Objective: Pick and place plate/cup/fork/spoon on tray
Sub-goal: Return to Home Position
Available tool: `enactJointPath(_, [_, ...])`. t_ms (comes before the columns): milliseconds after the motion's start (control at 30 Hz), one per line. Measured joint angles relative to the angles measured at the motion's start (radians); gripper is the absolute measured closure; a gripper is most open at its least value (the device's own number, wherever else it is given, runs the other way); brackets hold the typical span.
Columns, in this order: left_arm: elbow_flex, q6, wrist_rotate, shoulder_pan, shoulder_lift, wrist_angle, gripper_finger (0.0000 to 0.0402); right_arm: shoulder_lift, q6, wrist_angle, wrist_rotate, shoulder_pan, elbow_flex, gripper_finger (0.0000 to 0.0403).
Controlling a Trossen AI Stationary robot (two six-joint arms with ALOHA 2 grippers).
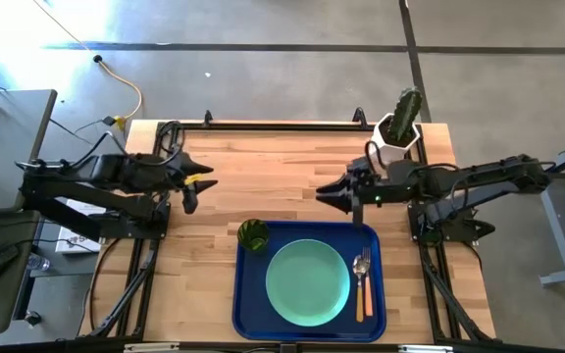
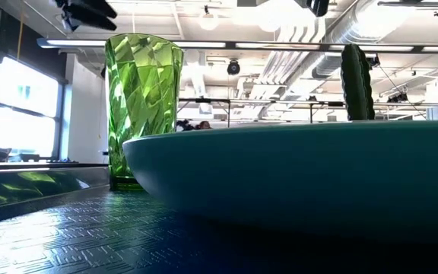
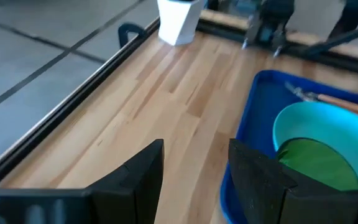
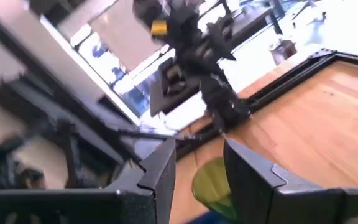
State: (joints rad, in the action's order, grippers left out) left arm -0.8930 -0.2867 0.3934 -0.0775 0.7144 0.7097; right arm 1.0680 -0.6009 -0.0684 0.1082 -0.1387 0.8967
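Observation:
The dark-blue tray lies at the table's near middle. The mint-green plate rests flat on it. The green cup stands upright in the tray's far left corner, large in the low view. Fork and spoon lie side by side on the tray, right of the plate. My left gripper hangs open above bare wood, left of and beyond the cup; its fingers hold nothing. My right gripper hovers open beyond the tray's far right corner, pointing left.
A white pot with a cactus stands at the table's far right corner. Bare wood lies between the two grippers, beyond the tray. Black frame rails run along the table's far edge and sides.

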Motion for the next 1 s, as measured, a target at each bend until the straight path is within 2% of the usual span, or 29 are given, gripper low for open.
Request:
enactJointPath(267, [0.241, 0.042, -0.061, -0.023, -0.204, -0.21, 0.0232, -0.023, -0.12, -0.035, 0.022, 0.008, 0.0, 0.0276])
enactJointPath(567, [0.479, 0.08, -0.219, -0.023, -0.439, -0.373, 0.0232, -0.023, -0.116, -0.043, 0.076, 0.008, 0.0, 0.0276])
enactJointPath(800, [0.62, 0.081, -0.281, -0.023, -0.589, -0.432, 0.0232, -0.023, -0.132, -0.079, 0.151, 0.015, 0.0, 0.0276])
enactJointPath(1000, [0.691, 0.082, -0.357, -0.023, -0.678, -0.443, 0.0232, -0.023, -0.106, -0.165, 0.126, 0.015, 0.0, 0.0276])
